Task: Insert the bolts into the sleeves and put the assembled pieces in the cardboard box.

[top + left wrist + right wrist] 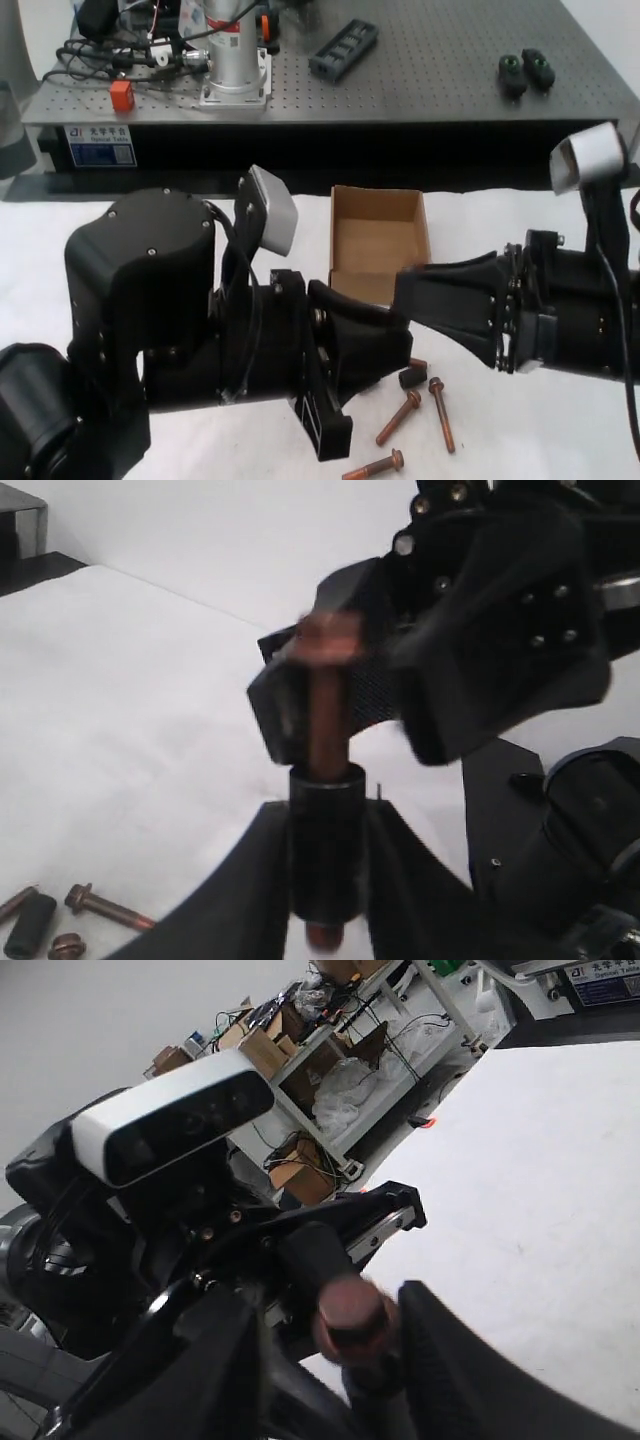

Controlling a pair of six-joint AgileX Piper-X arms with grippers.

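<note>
Copper-coloured loose bolts point(398, 418) and a spare sleeve point(412, 378) lie on the white bench point(530, 440). Just beyond, fingers of the left gripper point(325, 880) clamp a black sleeve point(325, 830) while the right gripper point(322, 680) is open around a bolt point(327, 730) seated in it, short of the open cardboard box point(376, 204).

**Setting: robotics laboratory.**
At the rear, a perforated metal breadboard table point(420, 90) carries an upright metal post point(235, 55) and bundled cables point(95, 50). Past the edge of the white-covered bench point(560, 440), open shelving point(318, 1132) holds cardboard cartons point(265, 1050) and bagged supplies.
</note>
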